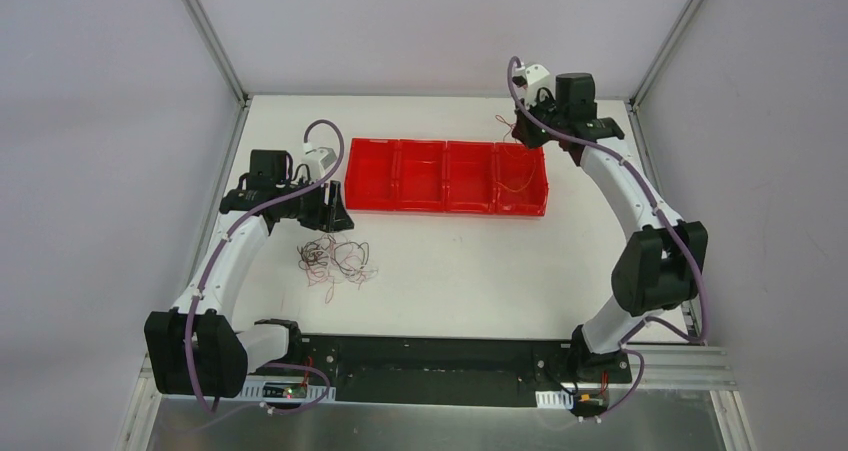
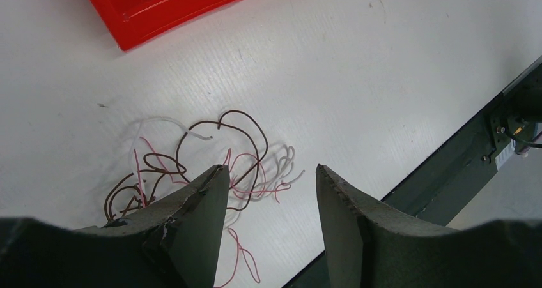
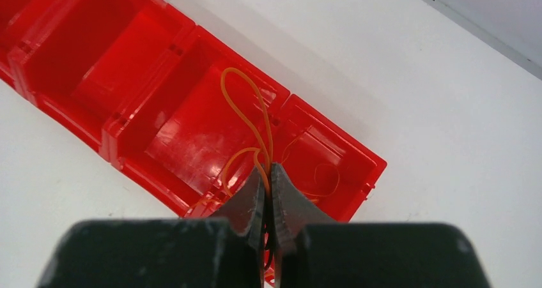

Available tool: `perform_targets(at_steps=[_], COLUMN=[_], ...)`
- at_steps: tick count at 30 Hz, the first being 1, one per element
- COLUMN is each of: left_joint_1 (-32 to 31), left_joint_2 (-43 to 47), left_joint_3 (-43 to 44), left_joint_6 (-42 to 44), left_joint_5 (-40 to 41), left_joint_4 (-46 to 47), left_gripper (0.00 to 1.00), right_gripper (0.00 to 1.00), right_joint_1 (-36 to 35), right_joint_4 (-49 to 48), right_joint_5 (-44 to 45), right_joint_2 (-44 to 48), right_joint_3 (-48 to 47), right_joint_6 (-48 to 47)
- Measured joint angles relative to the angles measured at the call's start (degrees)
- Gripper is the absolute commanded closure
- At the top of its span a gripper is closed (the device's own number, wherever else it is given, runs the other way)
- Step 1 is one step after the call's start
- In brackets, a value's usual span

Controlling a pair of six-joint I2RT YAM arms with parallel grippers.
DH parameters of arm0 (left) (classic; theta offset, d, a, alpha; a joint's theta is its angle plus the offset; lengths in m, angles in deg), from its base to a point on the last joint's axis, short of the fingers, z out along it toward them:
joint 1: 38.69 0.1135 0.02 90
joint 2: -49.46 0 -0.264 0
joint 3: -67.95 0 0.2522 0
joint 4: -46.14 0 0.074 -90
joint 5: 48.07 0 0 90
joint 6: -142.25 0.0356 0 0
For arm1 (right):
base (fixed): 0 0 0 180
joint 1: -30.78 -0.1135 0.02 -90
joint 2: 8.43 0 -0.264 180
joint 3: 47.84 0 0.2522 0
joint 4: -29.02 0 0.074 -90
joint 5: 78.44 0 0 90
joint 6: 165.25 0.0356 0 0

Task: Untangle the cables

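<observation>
Left fingers (image 2: 211, 198) beside cables (image 2: 179, 168), red tray (image 2: 166, 0) beyond

Your left arm (image 1: 225, 261) reaches forward and low. The left gripper (image 2: 271, 173) points down at the table, jaws parted, nothing between them. Your right arm (image 1: 617, 183) is stretched far forward and raised. The right gripper (image 3: 268, 168) is pinched tight on a thin orange wire (image 3: 246, 119).

Top external: I look down from above and behind the arm bases (image 1: 195, 356) over the whole bench (image 1: 480, 261).
Left wrist: close, tilted down on the cables (image 2: 179, 168) by the left edge.
Right wrist: close over the right end of the red tray (image 3: 192, 141).
All three share the tray.
</observation>
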Motion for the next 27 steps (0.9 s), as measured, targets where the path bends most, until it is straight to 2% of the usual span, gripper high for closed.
perform_targets(at_steps=[10, 12, 14, 15, 18, 21, 27], left_joint_1=[0.0, 0.0, 0.0, 0.0, 0.0, 0.0, -0.87], left_joint_2=[0.0, 0.0, 0.0, 0.0, -0.37, -1.66, -6.4], left_joint_3=[-0.81, -0.94, -0.98, -0.98, -0.98, -0.98, -0.96], left_joint_6=[0.04, 0.13, 0.57, 0.87, 3.1, 7.69, 22.05], left_joint_5=[0.02, 0.04, 0.07, 0.09, 0.55, 1.77, 7.3], left_joint_4=[0.09, 0.11, -0.09, -0.15, -1.36, -4.07, -11.74], left_gripper=[0.46, 0.45, 0.42, 0.41, 0.41, 0.38, 0.37], right_gripper=[0.99, 0.83, 0.6, 0.56, 0.54, 0.47, 0.37], right_joint_1=[1.9, 1.97, 1.97, 1.97, 1.97, 1.97, 1.97], right_joint_4=[-5.51, -5.84, -5.31, -4.52, -1.31, 2.23, 7.21], right_joint_5=[2.64, 3.3, 3.45, 3.43, 2.89, 1.79, -0.31], right_joint_2=[-4.87, -5.9, -6.54, -6.62, -6.62, -6.36, -1.86], right_joint_3=[3.91, 4.22, 4.26, 4.26, 3.78, 3.19, 3.19], right_joint_6=[-7.5, -9.03, -10.23, -10.69, -11.74, -11.67, -9.27])
